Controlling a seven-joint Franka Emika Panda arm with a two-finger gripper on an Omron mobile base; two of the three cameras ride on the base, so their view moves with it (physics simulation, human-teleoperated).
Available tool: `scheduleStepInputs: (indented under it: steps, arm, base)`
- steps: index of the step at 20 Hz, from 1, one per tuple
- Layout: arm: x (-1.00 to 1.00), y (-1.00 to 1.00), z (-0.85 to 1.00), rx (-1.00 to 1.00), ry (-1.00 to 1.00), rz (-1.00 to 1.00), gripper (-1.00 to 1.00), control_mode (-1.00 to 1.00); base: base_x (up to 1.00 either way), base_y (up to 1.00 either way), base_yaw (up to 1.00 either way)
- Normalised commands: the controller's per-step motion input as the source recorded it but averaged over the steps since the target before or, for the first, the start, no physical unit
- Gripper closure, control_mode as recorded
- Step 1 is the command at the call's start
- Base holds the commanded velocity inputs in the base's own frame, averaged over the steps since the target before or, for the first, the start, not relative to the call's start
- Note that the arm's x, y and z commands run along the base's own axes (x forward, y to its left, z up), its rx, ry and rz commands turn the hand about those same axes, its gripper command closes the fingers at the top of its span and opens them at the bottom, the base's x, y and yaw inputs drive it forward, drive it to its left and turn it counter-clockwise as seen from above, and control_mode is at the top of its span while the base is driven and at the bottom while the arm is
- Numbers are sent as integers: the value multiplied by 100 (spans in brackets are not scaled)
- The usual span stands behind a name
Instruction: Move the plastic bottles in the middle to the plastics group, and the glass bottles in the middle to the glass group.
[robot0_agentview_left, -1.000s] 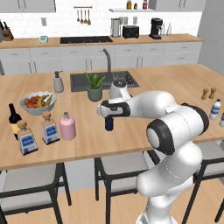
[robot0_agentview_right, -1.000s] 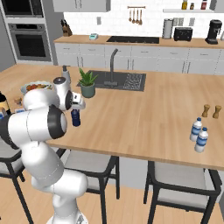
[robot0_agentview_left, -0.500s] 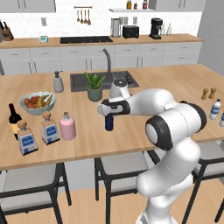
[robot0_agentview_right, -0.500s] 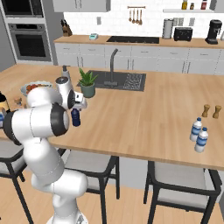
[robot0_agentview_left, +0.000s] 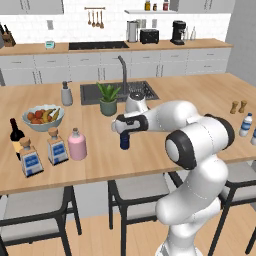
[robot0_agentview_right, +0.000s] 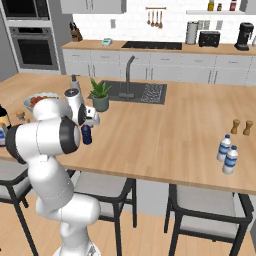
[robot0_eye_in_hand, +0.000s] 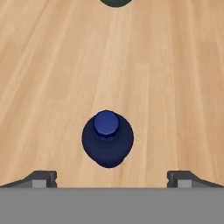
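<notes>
The gripper (robot0_eye_in_hand: 111, 179) hung directly over the navy bottle (robot0_eye_in_hand: 107, 138), jaws spread wide and grasping nothing; the fingertips (robot0_eye_in_hand: 40, 178) stood apart on either side of it, above the cap. The navy bottle stood upright on the counter (robot0_agentview_left: 150, 150), in the middle of the island and well apart from every group. In my judgement a later pick was being lined up, and the middle glass bottles had been sorted.

To the robot's left, near the counter's front edge, the pink bottle (robot0_agentview_left: 77, 144) and a square bottle (robot0_agentview_left: 56, 148) stood just beside each other, close to the glass group: a second square bottle (robot0_agentview_left: 31, 159) and the wine bottle (robot0_agentview_left: 17, 135). Both middle glass bottles appeared to be placed. Far to the right stood the plastics group (robot0_agentview_right: 227, 154), two pale bottles touching or nearly so, with the shakers (robot0_agentview_right: 241, 127) beyond them. The navy bottle had about half the width of the counter to travel.

Labels: blue panels on the square bottles and the plastics, yellow on the wine bottle; no writing or brand could be read, the print being too small
</notes>
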Motion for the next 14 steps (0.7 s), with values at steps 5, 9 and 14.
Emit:
scheduleStepInputs:
  steps: [5, 9, 14]
  arm:
    - [2, 5, -11, 0, 0, 0, -100, -100]
    - [18, 8, -11, 0, 0, 0, -100, -100]
    - [16, 1, -3, 0, 1, 0, -100, -100]
  base:
    - [0, 0, 0]
    - [0, 0, 0]
    - [0, 0, 0]
